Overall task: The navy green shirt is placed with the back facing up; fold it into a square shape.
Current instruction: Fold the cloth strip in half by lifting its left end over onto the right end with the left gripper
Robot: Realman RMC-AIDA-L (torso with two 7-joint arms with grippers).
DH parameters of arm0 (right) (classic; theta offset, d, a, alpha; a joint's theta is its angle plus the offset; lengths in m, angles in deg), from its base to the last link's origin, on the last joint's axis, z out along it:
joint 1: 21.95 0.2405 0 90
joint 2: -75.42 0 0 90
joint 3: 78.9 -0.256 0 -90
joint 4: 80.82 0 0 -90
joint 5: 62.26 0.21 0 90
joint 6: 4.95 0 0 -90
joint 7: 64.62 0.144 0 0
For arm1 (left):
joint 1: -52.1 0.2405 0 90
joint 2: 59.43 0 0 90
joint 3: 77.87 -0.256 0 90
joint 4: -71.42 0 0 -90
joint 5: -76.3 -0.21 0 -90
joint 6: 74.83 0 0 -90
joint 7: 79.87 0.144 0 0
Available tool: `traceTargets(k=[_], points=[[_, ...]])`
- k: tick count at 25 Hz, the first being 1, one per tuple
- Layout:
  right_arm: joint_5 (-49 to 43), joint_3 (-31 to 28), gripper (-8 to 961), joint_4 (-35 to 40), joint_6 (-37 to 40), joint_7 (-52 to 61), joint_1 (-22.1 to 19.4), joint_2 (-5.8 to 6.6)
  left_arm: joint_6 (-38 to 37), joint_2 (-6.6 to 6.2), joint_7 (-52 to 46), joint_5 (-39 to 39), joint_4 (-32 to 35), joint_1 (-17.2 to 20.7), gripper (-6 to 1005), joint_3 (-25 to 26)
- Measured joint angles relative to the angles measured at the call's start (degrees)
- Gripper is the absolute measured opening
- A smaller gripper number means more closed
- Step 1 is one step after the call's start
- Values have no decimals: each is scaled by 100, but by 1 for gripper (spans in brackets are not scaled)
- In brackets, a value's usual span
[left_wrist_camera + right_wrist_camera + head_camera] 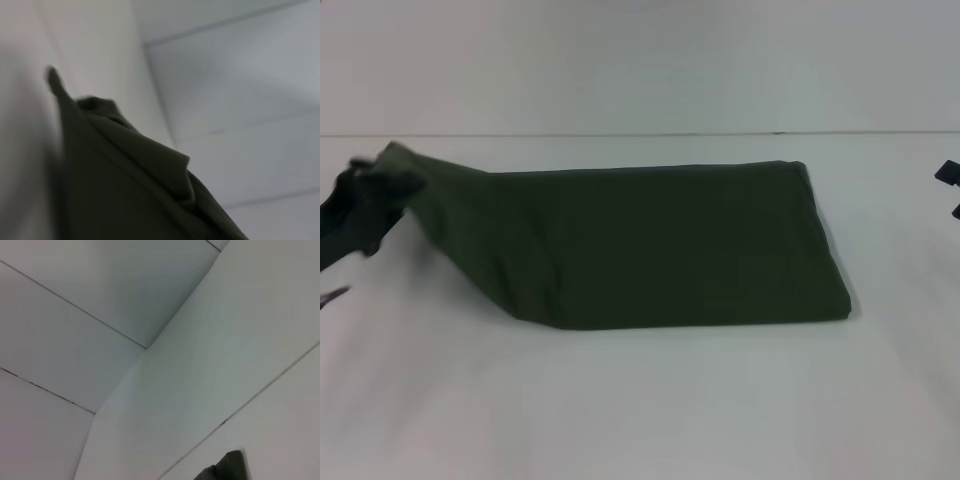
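The navy green shirt point(660, 245) lies on the white table point(640, 400) as a long folded band, plain side up. Its right end rests flat. Its left end is raised off the table, and my left gripper point(368, 200) at the far left is shut on that end. The left wrist view shows the bunched fabric of the shirt point(130, 185) hanging close to the camera. My right gripper point(948, 185) shows only as a dark tip at the right edge, away from the cloth. A small corner of the shirt point(227, 467) appears in the right wrist view.
The table's far edge meets a pale wall point(640, 60) behind the shirt. White tabletop stretches in front of the shirt and to its right.
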Motion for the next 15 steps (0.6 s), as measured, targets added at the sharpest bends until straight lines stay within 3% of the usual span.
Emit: traceTargets(k=[1,2,5,9,12,15], points=[[0,8,896,0,1,-2,2,-1,0,0,0,0,0,0,36,0],[0,13,896,0,2,-4,6,0,-237,30,-5,1,5,-294,37,-32],[0,18,894,0,15,-8,16,-4,-420,103,19,-15,28,-584,37,-93],[0,23,892,0,19,-28,16,-19,-520,370,83,-3,321,-919,38,-450],[0,29,891,-22,19,-75,17,-32,-483,671,246,5,544,-1106,38,-725],[1,35,890,-78,18,-97,33,-26,-174,705,339,9,393,-1348,39,-1256]])
